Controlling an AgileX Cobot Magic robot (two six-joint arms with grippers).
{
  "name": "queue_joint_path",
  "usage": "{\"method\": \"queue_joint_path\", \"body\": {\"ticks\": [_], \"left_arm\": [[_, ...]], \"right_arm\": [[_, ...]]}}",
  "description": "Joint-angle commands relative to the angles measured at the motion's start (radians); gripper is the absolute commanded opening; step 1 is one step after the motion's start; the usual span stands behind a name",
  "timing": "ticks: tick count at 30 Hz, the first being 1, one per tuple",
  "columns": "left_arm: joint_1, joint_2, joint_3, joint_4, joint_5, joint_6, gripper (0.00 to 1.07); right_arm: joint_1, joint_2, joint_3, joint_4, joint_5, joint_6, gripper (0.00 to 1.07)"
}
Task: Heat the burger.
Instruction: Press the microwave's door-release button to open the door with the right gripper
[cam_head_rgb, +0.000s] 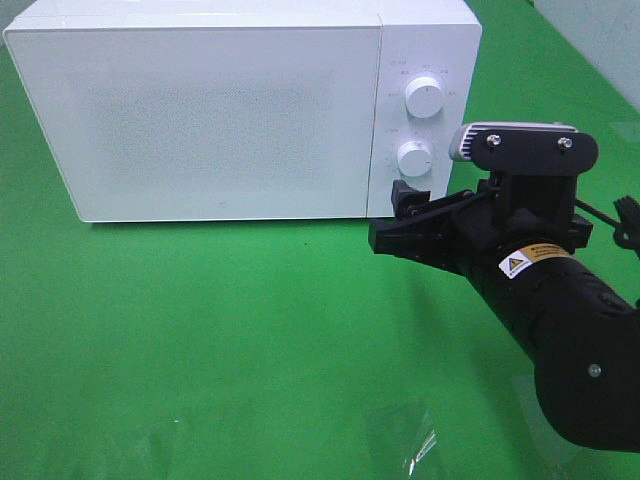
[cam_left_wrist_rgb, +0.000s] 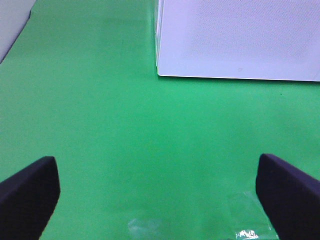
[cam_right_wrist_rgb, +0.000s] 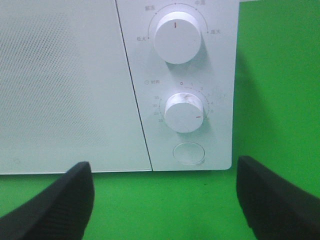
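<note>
The burger is hidden in every view. The white microwave (cam_head_rgb: 220, 110) stands at the back of the green table with its door shut. My right gripper (cam_head_rgb: 410, 215) hovers just in front of the control panel, below the lower dial (cam_head_rgb: 414, 158), apart from it. The right wrist view shows the gripper (cam_right_wrist_rgb: 165, 200) open and empty, facing the lower dial (cam_right_wrist_rgb: 184, 111), whose red mark points to the right, and the round door button (cam_right_wrist_rgb: 188, 153). My left gripper (cam_left_wrist_rgb: 160, 195) is open and empty over bare green cloth, short of the microwave's left front corner (cam_left_wrist_rgb: 159, 74).
An upper dial (cam_head_rgb: 425, 99) sits above the lower one, its mark pointing straight up. Clear shiny film patches (cam_head_rgb: 415, 440) lie on the cloth near the front edge. Green cloth (cam_head_rgb: 200, 330) stretches in front of the microwave.
</note>
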Motion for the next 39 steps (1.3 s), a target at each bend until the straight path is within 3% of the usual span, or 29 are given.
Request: {"method": "queue_joint_path", "body": {"ticks": [1,10,11,13,14,15,16,19,20,21,22,39], "left_arm": [[0.000,-0.015,0.001,-0.002,-0.012,-0.001,1.00],[0.000,-0.015,0.001,-0.002,-0.012,-0.001,1.00],[0.000,-0.015,0.001,-0.002,-0.012,-0.001,1.00],[0.000,-0.015,0.001,-0.002,-0.012,-0.001,1.00],[0.000,-0.015,0.001,-0.002,-0.012,-0.001,1.00],[0.000,-0.015,0.001,-0.002,-0.012,-0.001,1.00],[0.000,-0.015,0.001,-0.002,-0.012,-0.001,1.00],[0.000,-0.015,0.001,-0.002,-0.012,-0.001,1.00],[0.000,-0.015,0.001,-0.002,-0.012,-0.001,1.00],[0.000,-0.015,0.001,-0.002,-0.012,-0.001,1.00],[0.000,-0.015,0.001,-0.002,-0.012,-0.001,1.00],[0.000,-0.015,0.001,-0.002,-0.012,-0.001,1.00]], "right_arm": [[0.006,-0.001,-0.007,0.004,0.007,0.246,0.73],[0.006,-0.001,-0.007,-0.003,0.027,0.817,0.62],[0.006,-0.001,-0.007,-0.007,0.027,0.964,0.54],[0.006,-0.001,-0.007,-0.014,0.027,1.044,0.50],[0.006,-0.001,-0.007,-0.046,0.027,1.232,0.36],[0.006,-0.001,-0.007,-0.046,0.027,1.232,0.36],[0.006,0.001,-0.007,-0.057,0.027,1.308,0.25],[0.006,0.002,-0.007,-0.057,0.027,1.338,0.20],[0.006,0.002,-0.007,-0.056,0.050,1.378,0.10],[0.006,0.002,-0.007,-0.056,0.050,1.378,0.10],[0.006,0.002,-0.007,-0.051,0.069,1.404,0.00],[0.003,0.070,-0.010,-0.022,0.125,1.536,0.00]]}}
